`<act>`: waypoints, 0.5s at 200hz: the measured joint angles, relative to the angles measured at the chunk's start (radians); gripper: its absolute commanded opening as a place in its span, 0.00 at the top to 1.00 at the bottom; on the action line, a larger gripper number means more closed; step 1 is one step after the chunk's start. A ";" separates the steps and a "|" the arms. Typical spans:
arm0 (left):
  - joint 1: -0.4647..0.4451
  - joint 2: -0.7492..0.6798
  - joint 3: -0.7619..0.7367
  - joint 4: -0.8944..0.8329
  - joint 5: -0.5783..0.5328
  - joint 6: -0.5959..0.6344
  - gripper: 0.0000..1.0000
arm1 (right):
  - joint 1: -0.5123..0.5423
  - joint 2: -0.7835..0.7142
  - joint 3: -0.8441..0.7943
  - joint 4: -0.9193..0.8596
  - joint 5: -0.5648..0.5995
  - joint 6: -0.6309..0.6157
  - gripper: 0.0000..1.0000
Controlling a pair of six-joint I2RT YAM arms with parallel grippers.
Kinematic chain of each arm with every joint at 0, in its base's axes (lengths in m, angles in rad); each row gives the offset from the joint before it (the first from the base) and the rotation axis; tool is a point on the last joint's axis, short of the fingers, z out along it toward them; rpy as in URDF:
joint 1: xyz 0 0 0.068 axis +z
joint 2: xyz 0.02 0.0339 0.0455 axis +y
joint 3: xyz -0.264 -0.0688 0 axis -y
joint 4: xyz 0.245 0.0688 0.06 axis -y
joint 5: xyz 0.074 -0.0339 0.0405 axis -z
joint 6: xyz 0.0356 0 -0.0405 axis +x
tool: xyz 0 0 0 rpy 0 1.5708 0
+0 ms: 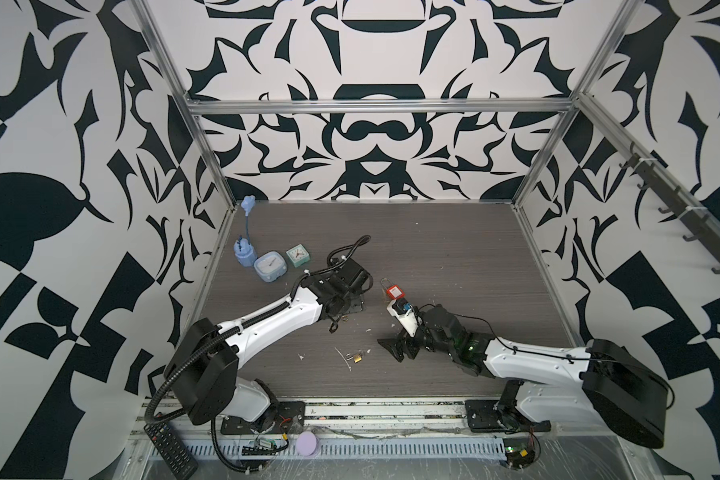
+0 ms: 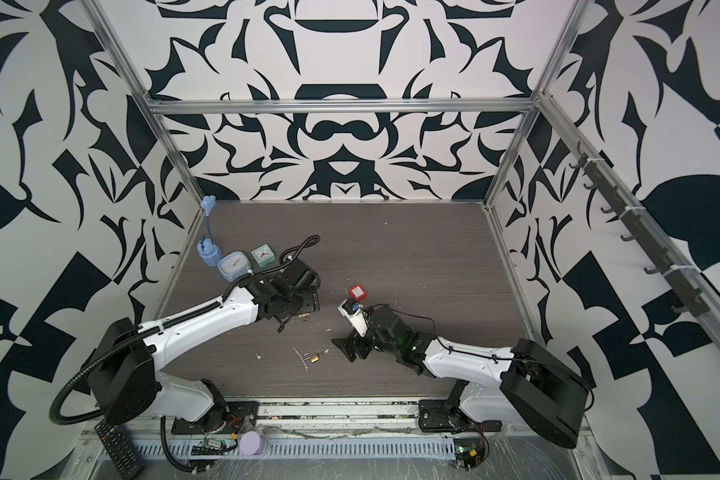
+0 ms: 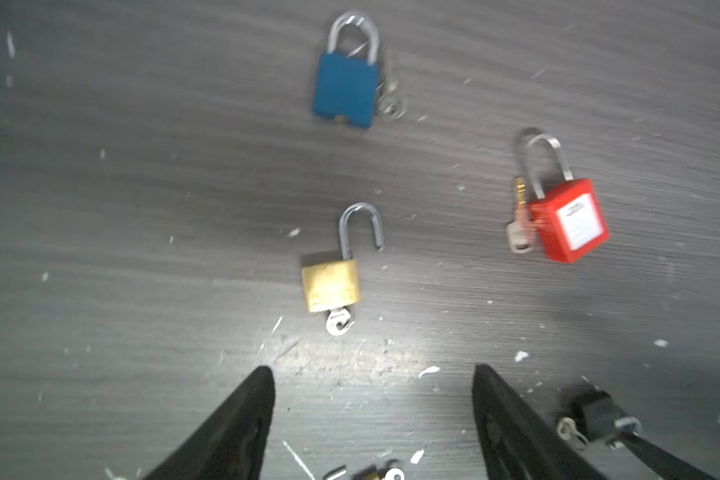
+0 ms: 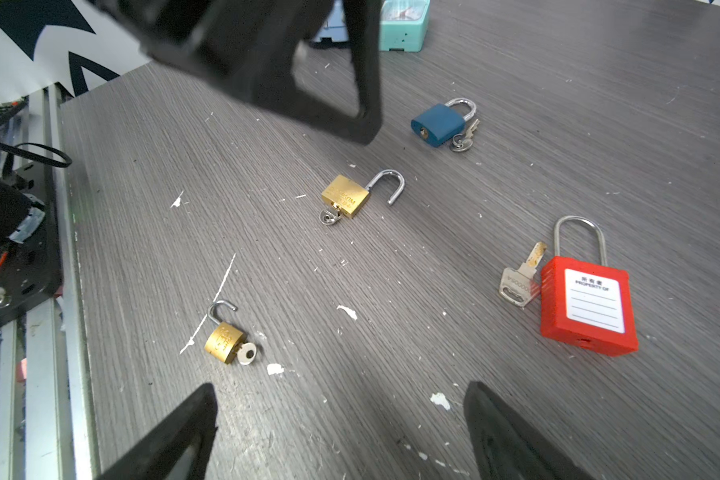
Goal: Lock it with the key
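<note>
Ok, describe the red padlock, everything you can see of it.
The red padlock has a boxy, plastic-looking body with ribbed sides, a white label reading PROPERTY OF above blank lines, and a long silver shackle with both legs in the body, so it looks shut. It lies flat, label up, on the grey wood-grain table. A silver key with a brassy blade lies alongside, its head against the body, not in the keyhole. Nothing else touches it.

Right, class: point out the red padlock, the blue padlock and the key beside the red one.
red padlock (image 4: 594, 301), right wrist view, on its white label.
blue padlock (image 4: 437, 124), right wrist view, on its body.
key (image 4: 516, 284), right wrist view, on its flat head.
</note>
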 measured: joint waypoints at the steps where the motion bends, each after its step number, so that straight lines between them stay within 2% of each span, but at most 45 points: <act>1: 0.000 0.002 -0.001 -0.002 -0.001 -0.001 0.25 | 0.000 0.000 -0.001 0.001 0.000 0.000 0.06; 54: -0.008 0.215 0.050 -0.063 -0.021 -0.119 0.26 | 0.001 0.011 -0.042 0.032 -0.063 0.002 0.07; 100: -0.008 0.293 0.121 -0.056 -0.030 -0.151 0.33 | 0.006 0.023 -0.056 0.050 -0.096 0.001 0.07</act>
